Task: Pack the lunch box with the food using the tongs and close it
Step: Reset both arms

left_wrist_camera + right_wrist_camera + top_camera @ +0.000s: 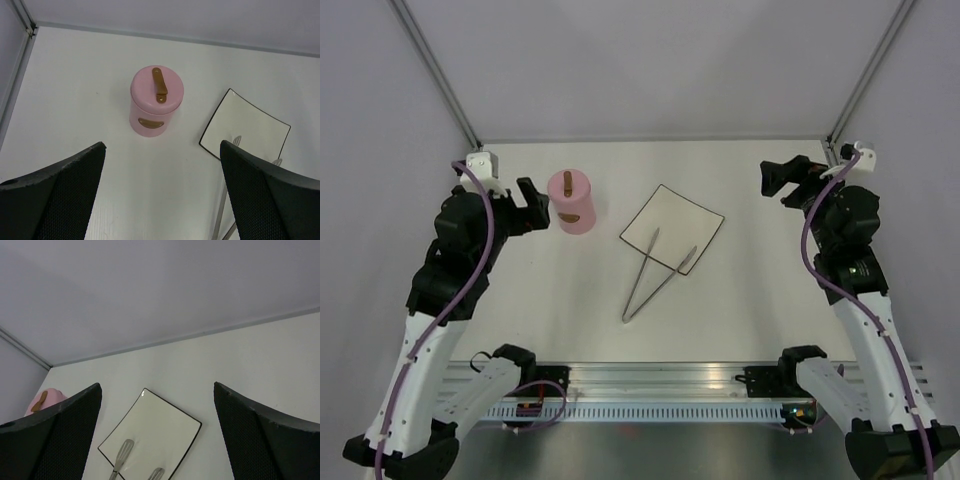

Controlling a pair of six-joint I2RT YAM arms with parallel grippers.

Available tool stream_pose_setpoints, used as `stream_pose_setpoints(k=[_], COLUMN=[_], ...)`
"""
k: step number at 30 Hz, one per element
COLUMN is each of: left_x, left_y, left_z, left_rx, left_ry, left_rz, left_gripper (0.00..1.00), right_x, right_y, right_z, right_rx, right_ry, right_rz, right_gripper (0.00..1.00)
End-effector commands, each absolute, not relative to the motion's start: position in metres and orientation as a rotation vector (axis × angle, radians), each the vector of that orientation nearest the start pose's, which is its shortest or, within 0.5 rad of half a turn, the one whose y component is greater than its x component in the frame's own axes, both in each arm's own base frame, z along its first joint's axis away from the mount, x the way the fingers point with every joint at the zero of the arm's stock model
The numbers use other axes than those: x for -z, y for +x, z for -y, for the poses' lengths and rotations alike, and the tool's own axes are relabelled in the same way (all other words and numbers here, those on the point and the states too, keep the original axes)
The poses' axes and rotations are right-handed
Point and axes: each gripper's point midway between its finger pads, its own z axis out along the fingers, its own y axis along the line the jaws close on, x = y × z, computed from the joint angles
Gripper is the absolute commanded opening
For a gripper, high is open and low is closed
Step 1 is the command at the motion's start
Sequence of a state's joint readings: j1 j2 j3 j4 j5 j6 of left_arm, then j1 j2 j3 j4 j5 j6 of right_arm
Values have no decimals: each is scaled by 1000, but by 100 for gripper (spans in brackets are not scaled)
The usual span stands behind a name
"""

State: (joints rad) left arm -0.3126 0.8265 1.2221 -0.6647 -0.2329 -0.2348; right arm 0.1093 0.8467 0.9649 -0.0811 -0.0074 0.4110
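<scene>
Top external view: my left hand (534,205) stands wide open and empty, and the lunch box (573,212), its lid (568,184) on, is just beside it at 3 o'clock. My right hand (783,180), open too, is well apart.

White lower links (425,350), black upper joints (460,240). Purple cables (491,235) looping alongside. Black mesh-textured fingers (55,195), wedge-shaped.

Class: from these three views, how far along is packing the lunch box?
Done, apparently: the lid sits on the lunch box, the plate is bare, and the tongs lie with their tips on it. In hand: nothing; left gripper and right gripper are open, empty. Left: seemingly nothing, though contents are hidden.
</scene>
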Motion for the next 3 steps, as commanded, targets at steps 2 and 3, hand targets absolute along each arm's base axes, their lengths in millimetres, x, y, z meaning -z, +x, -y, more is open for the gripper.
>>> stream_pose_setpoints(k=[2, 3], left_x=[-407, -413], left_y=[270, 270], left_z=[56, 58], left_rx=[256, 273], left_ry=[-133, -137], left_rz=[-1618, -1602], left_gripper=[100, 100], right_x=[-406, -414], right_y=[326, 325], right_z=[-62, -62], right_rx=[-449, -450], right_ry=[161, 157], right_rz=[-1457, -1445], right_gripper=[98, 98])
